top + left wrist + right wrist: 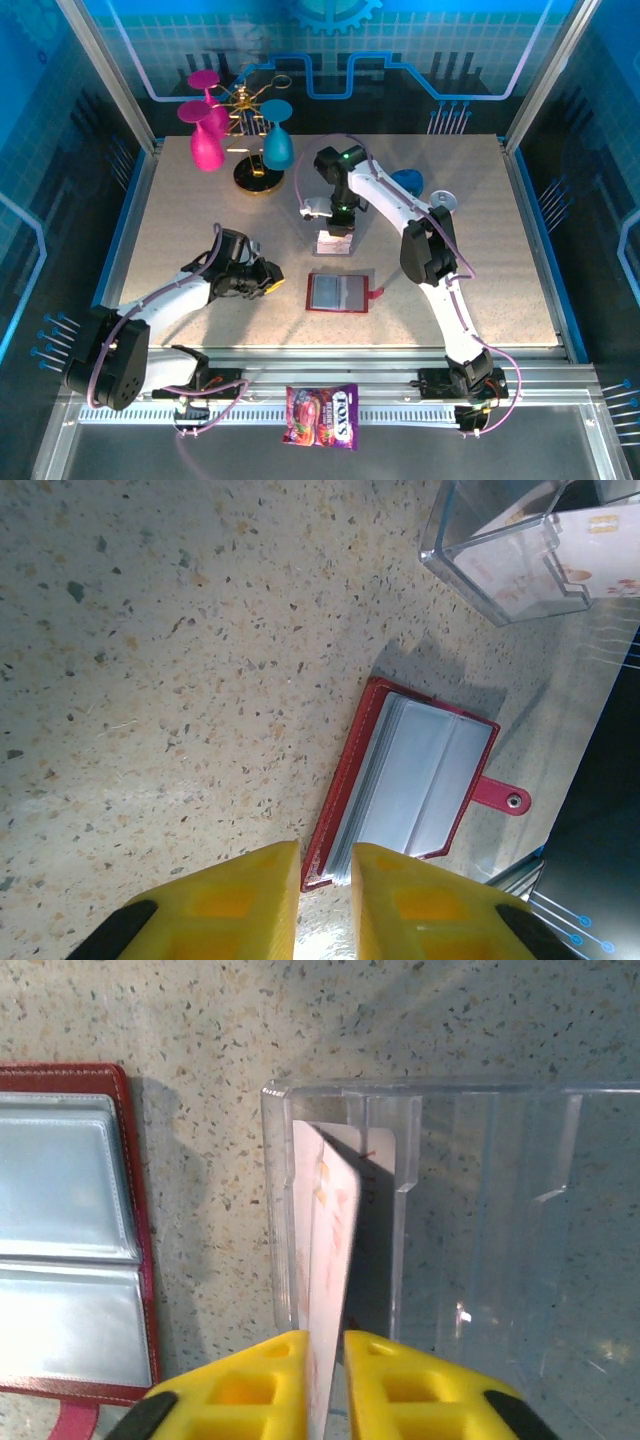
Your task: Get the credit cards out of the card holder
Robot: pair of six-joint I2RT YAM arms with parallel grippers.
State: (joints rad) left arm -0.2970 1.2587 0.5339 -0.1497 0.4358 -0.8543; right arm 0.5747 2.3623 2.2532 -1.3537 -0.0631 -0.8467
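right gripper (325, 1345): yellow fingers stand a narrow slit apart at the bottom centre of the right wrist view. the top edge of a pale whitish-pink credit card (330, 1225) sits in that slit; cannot tell whether the fingers pinch it or only flank it. the card stands on edge, slightly tilted, in the leftmost slot of a clear plastic slotted box (480, 1210).

left gripper (325, 865): yellow fingers nearly together with a thin gap, nothing between them, low over the speckled beige table (150, 680).

small flat red card holder (338, 292): lies open and flat at the centre of the top view, grey clear pockets up, snap tab pointing right. it sits just below the clear box and right of the left gripper.
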